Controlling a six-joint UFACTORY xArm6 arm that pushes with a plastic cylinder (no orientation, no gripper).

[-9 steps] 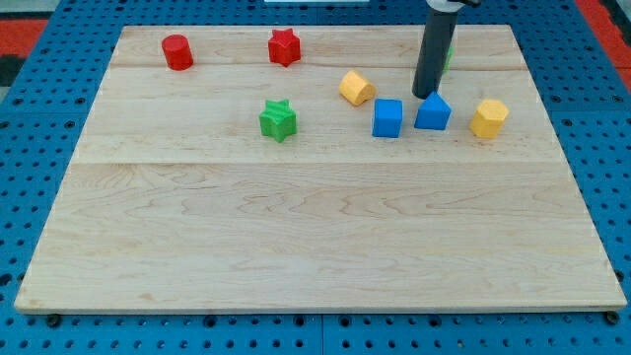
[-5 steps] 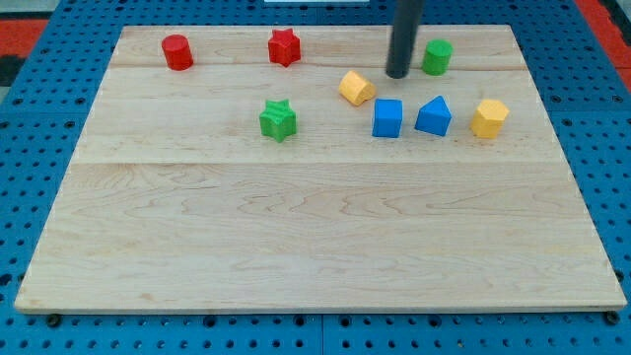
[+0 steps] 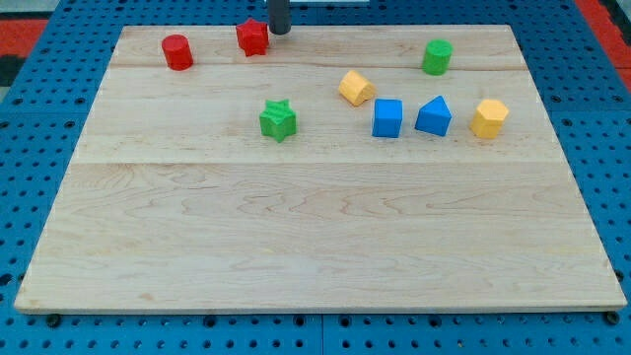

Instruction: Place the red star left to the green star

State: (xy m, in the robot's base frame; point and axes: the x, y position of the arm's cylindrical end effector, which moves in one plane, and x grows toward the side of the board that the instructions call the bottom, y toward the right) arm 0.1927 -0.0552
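Note:
The red star [image 3: 252, 37] lies near the board's top edge, left of centre. My tip [image 3: 280, 32] is at the top edge, right beside the red star on its right side, close to touching it. The green star [image 3: 278, 119] lies lower down, below and slightly right of the red star, well apart from it.
A red cylinder [image 3: 176, 51] stands left of the red star. A yellow block [image 3: 356, 88], a blue cube [image 3: 387, 117], a blue triangular block [image 3: 433, 115] and a second yellow block [image 3: 489, 117] sit at the right. A green block [image 3: 437, 56] is at the top right.
My tip moved from beside the blue triangular block leftward along the top to the red star's right side. The red star slid left and a little up.

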